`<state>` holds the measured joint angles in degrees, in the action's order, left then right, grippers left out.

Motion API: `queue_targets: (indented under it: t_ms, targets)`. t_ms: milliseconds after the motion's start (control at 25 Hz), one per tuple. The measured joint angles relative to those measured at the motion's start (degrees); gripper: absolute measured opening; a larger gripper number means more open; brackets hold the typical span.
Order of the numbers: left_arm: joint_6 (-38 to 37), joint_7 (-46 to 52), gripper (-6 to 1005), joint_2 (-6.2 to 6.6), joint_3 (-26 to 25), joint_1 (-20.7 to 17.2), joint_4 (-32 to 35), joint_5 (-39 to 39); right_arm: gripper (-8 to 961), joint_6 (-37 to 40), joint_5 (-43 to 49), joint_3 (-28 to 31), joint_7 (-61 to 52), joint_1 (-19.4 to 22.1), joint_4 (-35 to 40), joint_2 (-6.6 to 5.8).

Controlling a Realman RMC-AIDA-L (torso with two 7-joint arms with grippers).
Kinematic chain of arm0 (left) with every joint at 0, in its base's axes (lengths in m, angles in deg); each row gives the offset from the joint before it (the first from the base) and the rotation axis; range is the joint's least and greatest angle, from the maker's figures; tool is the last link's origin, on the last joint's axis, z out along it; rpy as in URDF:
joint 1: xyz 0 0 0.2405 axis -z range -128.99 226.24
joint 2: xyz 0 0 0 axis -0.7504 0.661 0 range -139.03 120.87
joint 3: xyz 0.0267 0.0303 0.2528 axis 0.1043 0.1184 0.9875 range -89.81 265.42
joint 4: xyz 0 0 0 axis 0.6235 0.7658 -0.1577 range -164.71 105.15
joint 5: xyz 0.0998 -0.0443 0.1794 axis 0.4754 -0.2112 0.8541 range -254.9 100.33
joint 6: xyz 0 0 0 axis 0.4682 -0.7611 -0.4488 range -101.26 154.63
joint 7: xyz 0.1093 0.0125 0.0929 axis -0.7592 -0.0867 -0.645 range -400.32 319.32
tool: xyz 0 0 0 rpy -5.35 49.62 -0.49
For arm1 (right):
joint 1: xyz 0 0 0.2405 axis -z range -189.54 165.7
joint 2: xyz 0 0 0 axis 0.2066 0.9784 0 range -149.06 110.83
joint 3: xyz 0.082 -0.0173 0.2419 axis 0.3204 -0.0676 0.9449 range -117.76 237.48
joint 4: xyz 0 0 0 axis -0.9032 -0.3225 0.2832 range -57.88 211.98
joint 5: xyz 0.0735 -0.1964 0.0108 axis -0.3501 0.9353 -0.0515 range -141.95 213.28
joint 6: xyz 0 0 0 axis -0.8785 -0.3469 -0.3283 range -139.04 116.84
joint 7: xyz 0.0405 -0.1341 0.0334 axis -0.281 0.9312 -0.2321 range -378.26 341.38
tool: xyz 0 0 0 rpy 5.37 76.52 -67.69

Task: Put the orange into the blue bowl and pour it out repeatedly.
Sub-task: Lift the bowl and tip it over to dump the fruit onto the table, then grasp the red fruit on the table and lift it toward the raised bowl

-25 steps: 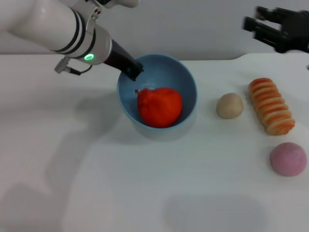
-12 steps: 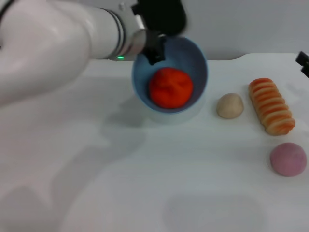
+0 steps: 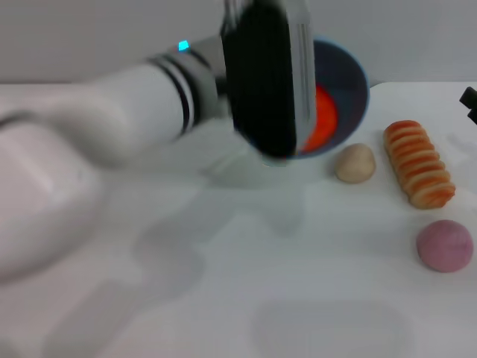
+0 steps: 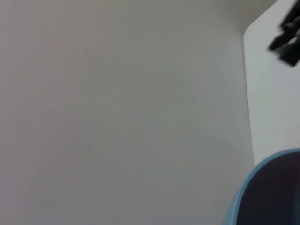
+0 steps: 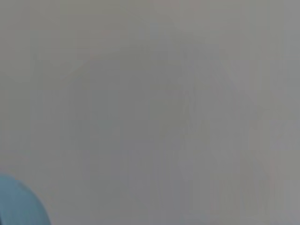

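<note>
the left gripper (image 3: 262,82), fingers hidden so i cannot tell their grip, carries the tilted round light-blue plastic bowl (image 3: 356,74); its lumpy red-orange toy orange (image 3: 322,118) looks light, likely to roll, best grasped around its middle.

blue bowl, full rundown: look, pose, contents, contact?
The blue bowl is round, light blue, smooth plastic by its look, with a deep inside. It is lifted off the white table and tipped steeply, its mouth facing the head camera. The orange lies low inside it. The left arm's black gripper covers the bowl's left part, so the grip itself is hidden. The beige ball sits just below it, contact unclear. The left wrist view shows part of the rim and the dark inside.
</note>
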<state>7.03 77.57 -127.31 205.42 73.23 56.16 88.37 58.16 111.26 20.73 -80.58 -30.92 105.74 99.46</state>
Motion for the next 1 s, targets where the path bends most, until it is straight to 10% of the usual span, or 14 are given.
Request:
queue_targets:
  t_ms: [640,1000]
  targets:
    - [29.3,-28.79,-2,-0.32,9.6,-8.3,-7.53,0.02,425,-0.29,-0.09,-0.34,-0.08,-0.53,-0.45,-0.02]
    - [20.84,-20.75,-2,-0.76,2.39,-6.56,-5.15,-18.89,424,0.2,4.26,-0.65,-8.91,-0.61,1.42,-0.93]
